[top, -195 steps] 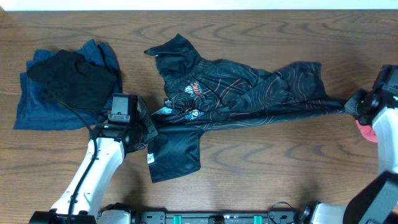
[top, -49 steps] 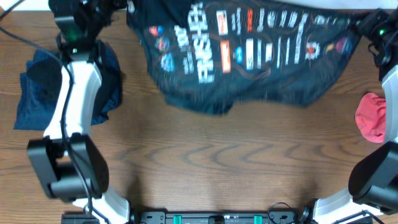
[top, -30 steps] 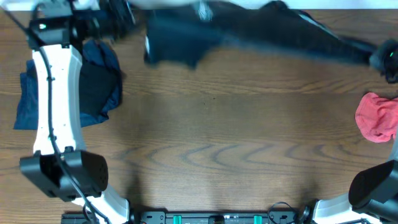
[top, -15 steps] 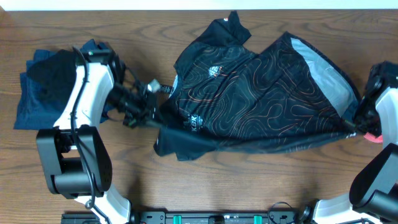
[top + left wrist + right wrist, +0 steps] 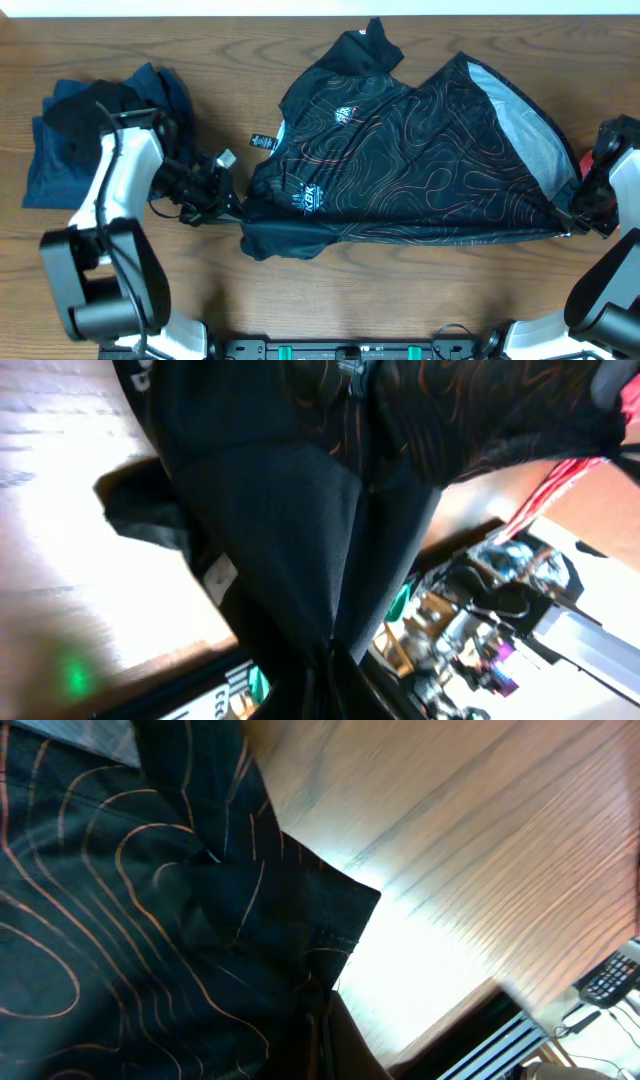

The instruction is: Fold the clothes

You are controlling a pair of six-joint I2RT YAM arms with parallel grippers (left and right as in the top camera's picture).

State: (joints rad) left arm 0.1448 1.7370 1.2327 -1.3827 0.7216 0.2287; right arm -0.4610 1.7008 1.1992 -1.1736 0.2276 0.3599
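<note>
While the large black sports shirt with thin orange contour lines (image 5: 400, 160) lies spread across the middle of the brown wooden table (image 5: 400, 290), drawn out between the 2 arms, the left gripper (image 5: 236, 208) is pinched tight on its lower left corner. The right gripper (image 5: 563, 213) is clamped on its lower right corner. Both wrist views show dark fabric bunching into closed fingertips that are hard to make out. At the table's left lies a rumpled blue garment (image 5: 50, 175) with a black garment (image 5: 85, 115) on top, partly hidden by the left arm. A red cloth (image 5: 587, 163) peeks from behind the right arm, mostly covered.
</note>
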